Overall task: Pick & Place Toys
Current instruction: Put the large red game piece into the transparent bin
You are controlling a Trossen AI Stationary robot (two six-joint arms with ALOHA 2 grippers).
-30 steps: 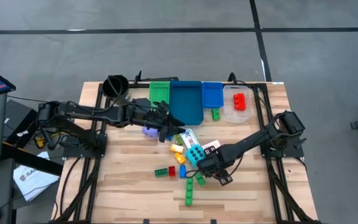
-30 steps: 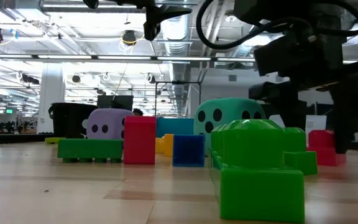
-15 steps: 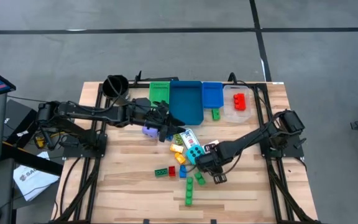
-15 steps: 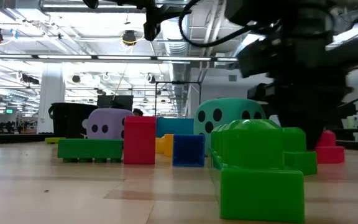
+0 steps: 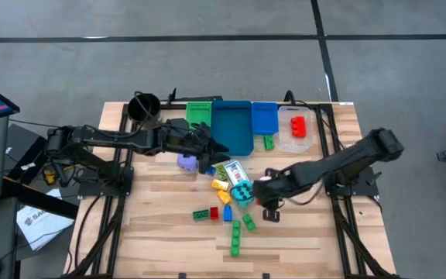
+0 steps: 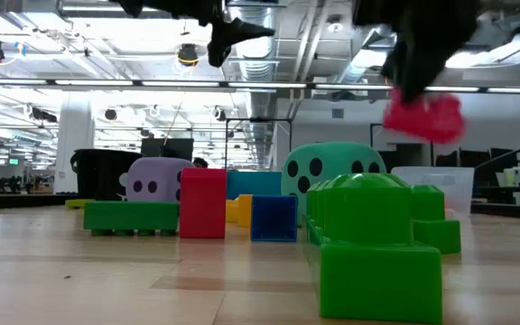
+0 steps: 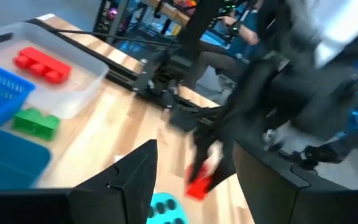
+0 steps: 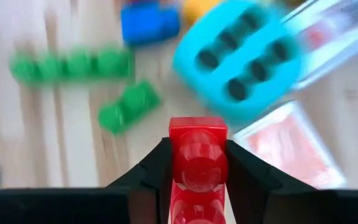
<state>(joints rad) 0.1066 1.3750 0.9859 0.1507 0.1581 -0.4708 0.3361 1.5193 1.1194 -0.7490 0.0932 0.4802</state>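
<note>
A red brick [image 6: 422, 117] hangs above the table with my right gripper [image 5: 269, 204] shut on it, just right of the cyan dotted die [image 5: 241, 192]. Playing cards [image 5: 235, 169] lie by the die. Green bricks [image 5: 238, 232], a small red brick [image 5: 214, 212] and a blue one [image 5: 228, 212] lie on the wood nearer the front edge. My left gripper [image 5: 210, 157] hovers open above the purple die [image 5: 186, 162], with nothing between its fingers [image 7: 135, 177]. My right gripper pinches the red brick's two long sides [image 8: 197, 146] between its two fingers. The fingers slant down from the table's right and lie along the brick, whose end sticks out past the fingertips. The brick is lifted clear of the table, slightly tilted.
Along the far edge stand a green bin [image 5: 198, 115], a large blue bin [image 5: 232, 128], a small blue bin [image 5: 265, 118] and a clear bin [image 5: 299, 128] with a red brick inside. A black cup [image 5: 144, 106] stands at the far left. A green brick [image 5: 269, 142] lies before the bins.
My right gripper has taken hold of the red brick and risen, rolling as it went. The brick stood on the table half a second ago and now hangs well clear of it.
</note>
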